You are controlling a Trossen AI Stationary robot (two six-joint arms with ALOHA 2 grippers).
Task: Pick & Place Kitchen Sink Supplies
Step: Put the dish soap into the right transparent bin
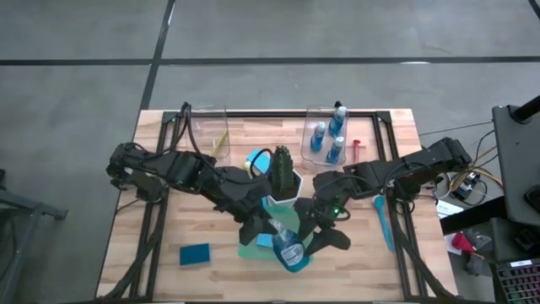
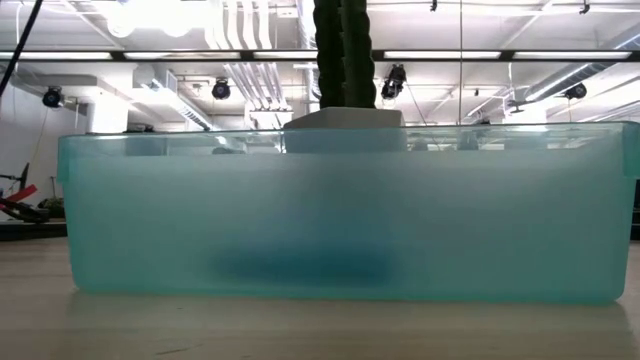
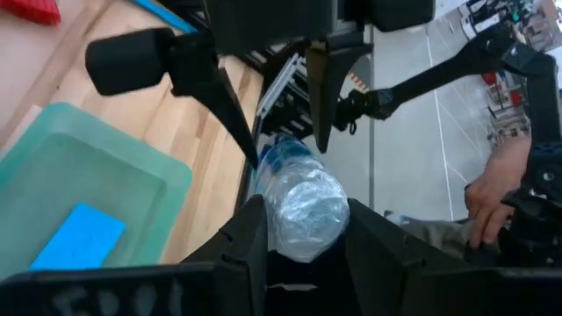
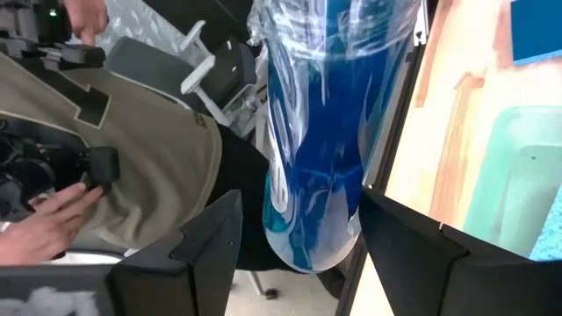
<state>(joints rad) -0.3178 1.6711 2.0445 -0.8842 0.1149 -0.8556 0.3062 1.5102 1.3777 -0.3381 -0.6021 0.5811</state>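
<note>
Both grippers meet over the green tray (image 1: 250, 251) at the table's front edge, left gripper (image 3: 303, 230) clamped on and right gripper (image 4: 299, 230) still part open at the same clear bottle of blue liquid (image 1: 289, 247), beside a blue sponge (image 3: 77, 235) in the tray.

A bottle (image 1: 289, 251) is held over the tray (image 1: 250, 250) at the tabletop's (image 1: 211, 279) near middle; a sponge (image 1: 195, 254) lies left, the plant (image 1: 283, 173) behind.
</note>
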